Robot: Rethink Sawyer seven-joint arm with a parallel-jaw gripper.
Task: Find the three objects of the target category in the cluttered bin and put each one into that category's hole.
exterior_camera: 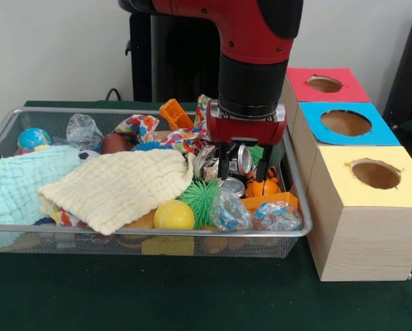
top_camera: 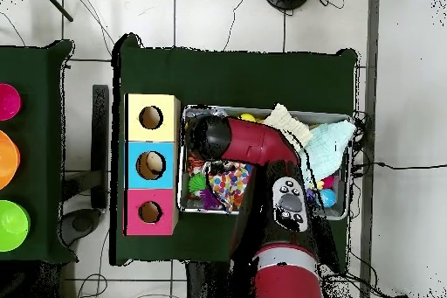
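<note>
Front view, read left to right. Wire basket (exterior_camera: pixel 13 116) holds the clutter. At its far left corner sits one wad of clear film (exterior_camera: pixel 83 131), well off to the fingers' left and behind a pale blue cloth (exterior_camera: pixel 16 183). A yellow cloth (exterior_camera: pixel 120 186) drapes over the middle, likely burying more items; what lies under it can't be seen. A yellow ball (exterior_camera: pixel 173 216) and a spiky green ball (exterior_camera: pixel 199 195) sit against the near rim, down-left of the fingers.

Gripper (exterior_camera: pixel 246 165) hangs straight down into the right end of the basket, fingers spread moderately with nothing held. Between and just behind them stand shiny tins (exterior_camera: pixel 242 160), which aren't the target; my guess is the arm is heading for the film by the near rim.

Two more film wads, one (exterior_camera: pixel 228 209) just below the fingers and one (exterior_camera: pixel 277 216) with blue print down-right of them, lie by the near rim beside an orange tray (exterior_camera: pixel 271 201). Neither is touched.

Further right, the blue-faced hole (exterior_camera: pixel 346 123) sits in the middle box, empty as far as can be seen; no wad delivered yet, I judge.

Overhead view: the arm covers the gripper and most of that end of the basket.
</note>
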